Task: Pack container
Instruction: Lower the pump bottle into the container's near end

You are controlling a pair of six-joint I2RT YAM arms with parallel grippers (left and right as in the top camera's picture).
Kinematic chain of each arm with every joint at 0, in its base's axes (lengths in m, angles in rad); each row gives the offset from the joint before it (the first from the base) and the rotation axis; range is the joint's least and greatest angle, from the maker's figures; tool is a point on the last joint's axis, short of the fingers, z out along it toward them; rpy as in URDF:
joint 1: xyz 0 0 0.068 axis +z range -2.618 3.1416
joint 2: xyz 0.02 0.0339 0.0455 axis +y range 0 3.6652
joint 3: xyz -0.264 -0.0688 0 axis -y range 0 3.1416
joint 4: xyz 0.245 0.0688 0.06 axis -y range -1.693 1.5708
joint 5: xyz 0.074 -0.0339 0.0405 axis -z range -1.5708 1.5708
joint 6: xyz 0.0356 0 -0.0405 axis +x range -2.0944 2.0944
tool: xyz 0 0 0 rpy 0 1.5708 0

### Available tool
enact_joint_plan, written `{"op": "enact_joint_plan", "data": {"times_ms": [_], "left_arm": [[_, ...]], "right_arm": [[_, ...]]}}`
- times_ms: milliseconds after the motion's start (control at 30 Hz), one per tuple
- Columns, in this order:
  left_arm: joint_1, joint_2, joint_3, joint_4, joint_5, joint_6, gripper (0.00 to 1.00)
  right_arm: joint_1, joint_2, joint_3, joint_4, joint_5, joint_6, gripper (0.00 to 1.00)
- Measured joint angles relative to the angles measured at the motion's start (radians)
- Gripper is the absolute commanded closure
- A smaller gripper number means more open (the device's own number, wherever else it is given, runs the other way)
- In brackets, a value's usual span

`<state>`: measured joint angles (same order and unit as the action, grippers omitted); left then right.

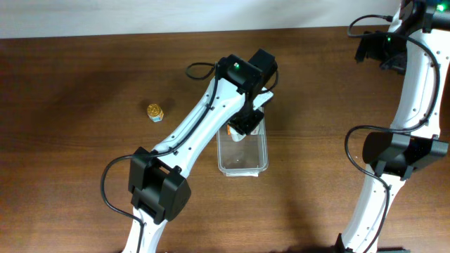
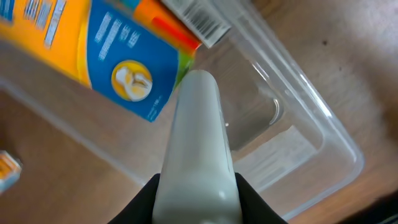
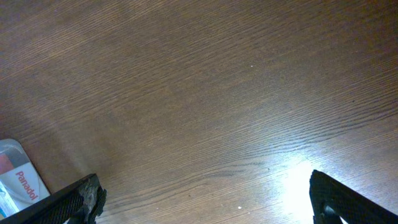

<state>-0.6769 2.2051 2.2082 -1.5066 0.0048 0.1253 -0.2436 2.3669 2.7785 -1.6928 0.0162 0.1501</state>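
The clear plastic container (image 1: 244, 160) lies at the table's middle. My left gripper (image 1: 246, 125) hangs over its far end, shut on a white rounded bottle (image 2: 198, 143) that points down into the bin. In the left wrist view the container (image 2: 323, 134) holds an orange and blue box (image 2: 124, 50) with a barcode, lying tilted at its far end; a bit of orange shows from overhead (image 1: 230, 131). My right gripper (image 1: 373, 49) is at the far right of the table, open and empty (image 3: 205, 193) above bare wood.
A small gold-wrapped item (image 1: 155, 112) lies left of the container. A white Panadol box (image 3: 18, 177) lies at the lower left of the right wrist view. A small orange and white item (image 2: 7, 168) lies outside the bin.
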Motion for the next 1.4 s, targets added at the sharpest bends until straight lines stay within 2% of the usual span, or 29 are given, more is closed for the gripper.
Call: {"op": "enact_joint_plan", "data": {"times_ms": [133,333,733,933,967,1200,1400], "left_arm": [[0.0,0.0,0.0,0.0,0.034,0.139,0.78],[0.0,0.0,0.0,-0.013,0.052,0.287,0.79],[0.0,0.0,-0.023,-0.014,0.052,0.501,0.78],[0.0,0.0,-0.108,0.025,0.052,0.557,0.77],[0.0,0.001,-0.126,0.036,0.052,0.562,0.74],[0.0,0.001,-0.179,0.076,0.052,0.575,0.72],[0.0,0.001,-0.18,0.085,0.052,0.578,0.6]], "right_arm": [[0.0,0.0,0.0,0.0,0.0,0.0,0.02],[0.0,0.0,0.0,0.0,0.0,0.0,0.02],[0.0,0.0,0.0,0.0,0.0,0.0,0.02],[0.0,0.0,0.0,0.0,0.0,0.0,0.02],[0.0,0.0,0.0,0.0,0.0,0.0,0.02],[0.0,0.0,0.0,0.0,0.0,-0.001,0.02],[0.0,0.0,0.0,0.0,0.0,0.0,0.02]]}}
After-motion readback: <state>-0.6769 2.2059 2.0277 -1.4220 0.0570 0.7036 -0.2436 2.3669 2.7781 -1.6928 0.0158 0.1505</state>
